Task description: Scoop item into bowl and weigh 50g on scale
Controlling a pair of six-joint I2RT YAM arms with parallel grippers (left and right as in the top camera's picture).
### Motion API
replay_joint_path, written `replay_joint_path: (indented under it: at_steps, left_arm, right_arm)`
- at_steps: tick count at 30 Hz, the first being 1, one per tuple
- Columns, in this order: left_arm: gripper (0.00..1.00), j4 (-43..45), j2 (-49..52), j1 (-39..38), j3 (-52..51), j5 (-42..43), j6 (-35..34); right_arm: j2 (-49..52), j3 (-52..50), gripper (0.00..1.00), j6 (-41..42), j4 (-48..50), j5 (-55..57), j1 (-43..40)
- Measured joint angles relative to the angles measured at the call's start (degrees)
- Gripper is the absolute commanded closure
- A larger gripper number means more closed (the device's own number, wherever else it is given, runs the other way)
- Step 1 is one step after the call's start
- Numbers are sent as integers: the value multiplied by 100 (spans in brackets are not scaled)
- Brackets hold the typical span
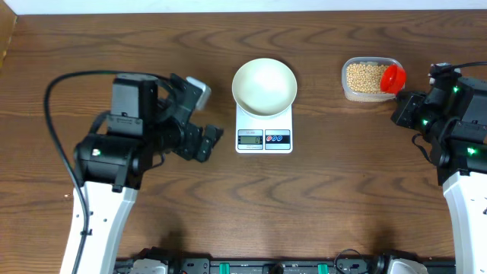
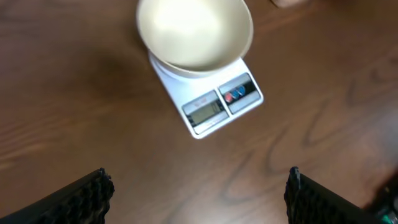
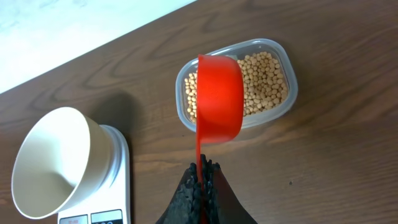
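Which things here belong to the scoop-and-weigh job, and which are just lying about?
Job: tan beans, clear tub, red scoop in right gripper, white bowl, scale.
Lying about: nothing loose; only the left arm's black cable.

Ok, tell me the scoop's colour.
The scoop is bright red, clearest in the right wrist view.
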Motion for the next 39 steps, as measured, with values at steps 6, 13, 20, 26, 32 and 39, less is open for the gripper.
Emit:
replay_joint_path:
  at_steps: [6, 13, 20, 26, 32, 39]
  left_arm:
    - [9, 223, -463, -352, -474, -37, -116]
    - [10, 750, -546, -1012, -1176, -658, -516]
    - [9, 1231, -511, -1283, -1784, -1362, -680]
    - [9, 1425, -511, -1307, -2065, -1451, -684]
    - [9, 1609, -511, -1307, -2065, -1429, -682]
    - [9, 1766, -511, -1307, -2065, -1309, -682]
  right_arm:
    - [0, 0, 99, -22, -7, 7, 0]
    - [0, 0, 99, -24, -11, 9, 0]
    - [0, 0, 99, -26, -15, 11, 0]
    - [0, 0, 99, -26, -17, 24, 0]
    - [0, 0, 99, -26, -17, 24, 0]
    - [0, 0, 99, -42, -20, 24, 0]
